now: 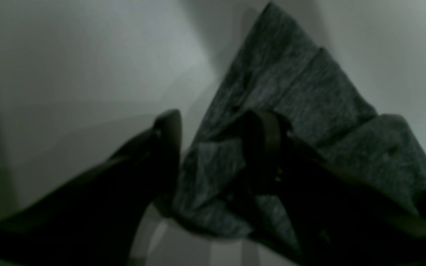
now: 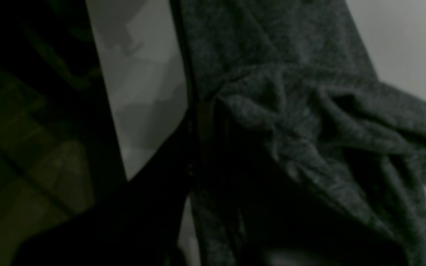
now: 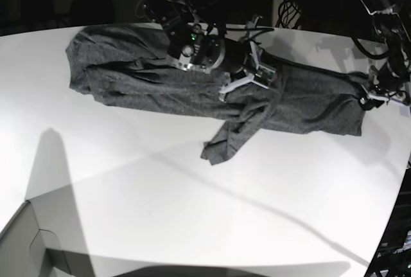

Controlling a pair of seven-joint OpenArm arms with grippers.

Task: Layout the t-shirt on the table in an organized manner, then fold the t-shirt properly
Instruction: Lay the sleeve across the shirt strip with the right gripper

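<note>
- The shirt [image 3: 154, 84] lies on the table [image 3: 192, 213] as a long rumpled band along the far side, running from the far left across to the right edge.
- A loose flap [image 3: 234, 132] of the shirt hangs out of the band near its middle and points toward the near side.
- The right gripper [image 3: 247, 74] is at the middle of the band, pinched closed on a bunch of the shirt [image 2: 309, 111]; in its wrist view, folds of cloth gather tight against the dark finger [image 2: 198, 147].
- The left gripper [image 3: 372, 94] is at the right end of the band, by the shirt's edge.
- In the left wrist view its two fingers stand partly apart, and a fold of the shirt [image 1: 294, 111] sits between them; the one finger [image 1: 264, 147] presses into the cloth, while the other finger [image 1: 165, 140] is just beside the cloth's edge over bare table [image 1: 87, 74]. So it does not yet grip the shirt's end.
- A grey box corner [image 3: 26, 245] shows at the near left.
</note>
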